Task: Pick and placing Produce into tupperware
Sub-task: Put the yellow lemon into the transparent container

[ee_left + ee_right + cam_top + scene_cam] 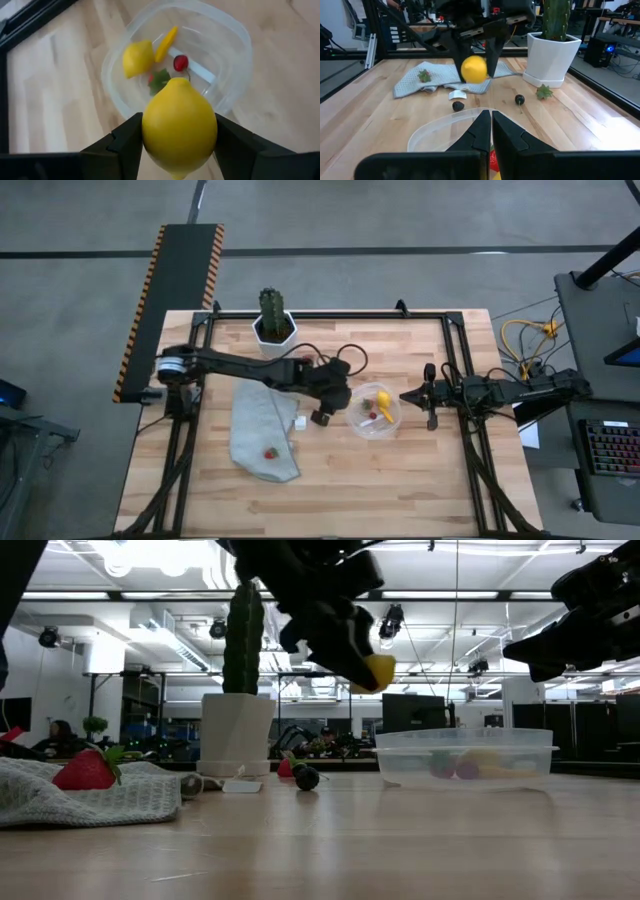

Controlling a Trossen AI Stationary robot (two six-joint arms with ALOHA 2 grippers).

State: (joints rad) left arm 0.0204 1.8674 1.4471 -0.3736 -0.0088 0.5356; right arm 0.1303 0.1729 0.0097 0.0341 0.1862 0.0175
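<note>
On the grey cloth (262,435) a strawberry (268,452) waits. We see the left gripper (474,50) clamped on a yellow lemon (179,125), poised beside the clear tupperware (375,411), apparently for release. Opposite, the right gripper (407,396) idles, fingers pressed together.

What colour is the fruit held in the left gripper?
Yellow: a lemon clamped in the left gripper, clearest in the left wrist view.

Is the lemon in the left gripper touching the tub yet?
Apart. The low view shows the lemon held in the left gripper well above the tub, with clear air below it.
</note>
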